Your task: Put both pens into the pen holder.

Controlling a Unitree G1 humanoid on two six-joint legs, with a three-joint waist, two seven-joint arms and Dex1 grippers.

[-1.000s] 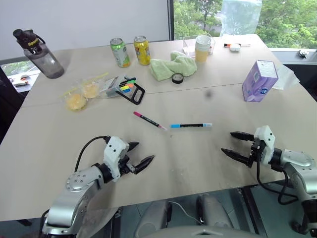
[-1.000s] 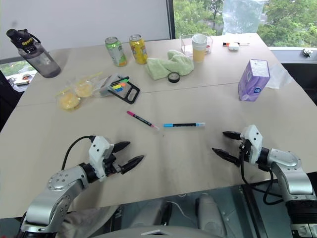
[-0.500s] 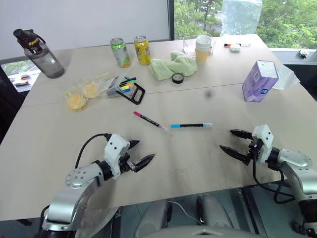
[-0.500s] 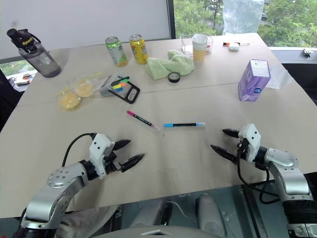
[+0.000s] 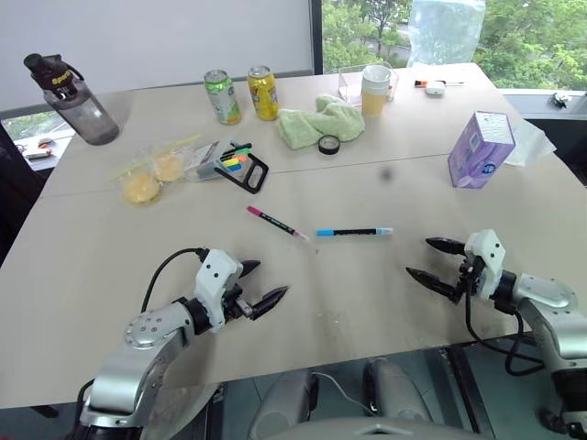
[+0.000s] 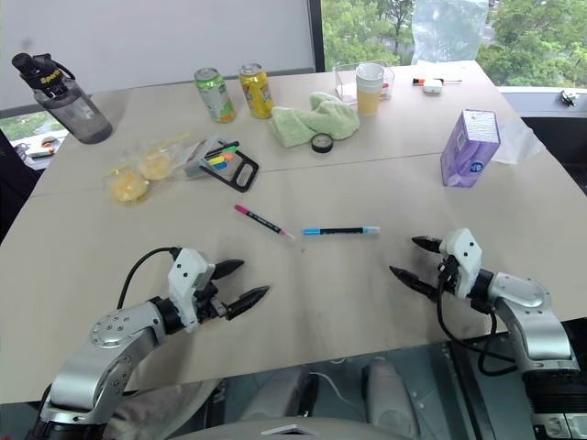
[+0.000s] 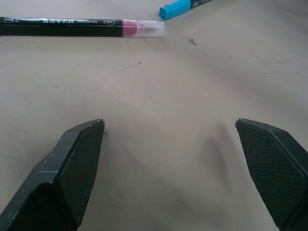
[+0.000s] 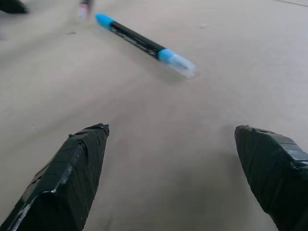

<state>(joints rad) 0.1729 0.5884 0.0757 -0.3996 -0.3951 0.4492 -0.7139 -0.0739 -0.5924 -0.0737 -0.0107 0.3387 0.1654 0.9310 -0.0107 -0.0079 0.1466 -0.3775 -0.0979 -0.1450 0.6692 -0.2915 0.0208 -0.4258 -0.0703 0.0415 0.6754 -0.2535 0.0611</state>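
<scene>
Two pens [image 5: 278, 223] [image 5: 354, 232] lie on the table [image 5: 348, 293], pen holder [image 5: 231, 165] tipped over

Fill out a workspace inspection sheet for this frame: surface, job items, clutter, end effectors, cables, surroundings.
Surface: pale table, seam across it.
Job's things: pink pen and blue pen lie flat mid-table, apart; pen holder on its side at far left, markers inside.
Clutter: water bottle, two cans, green cloth, tape roll, cup, purple box, bagged yellow items.
End effectors: left end effector and right end effector both open, empty, short of the pens.
Cables: black cable at left wrist; another at right.
Surroundings: window, trees outside.
</scene>
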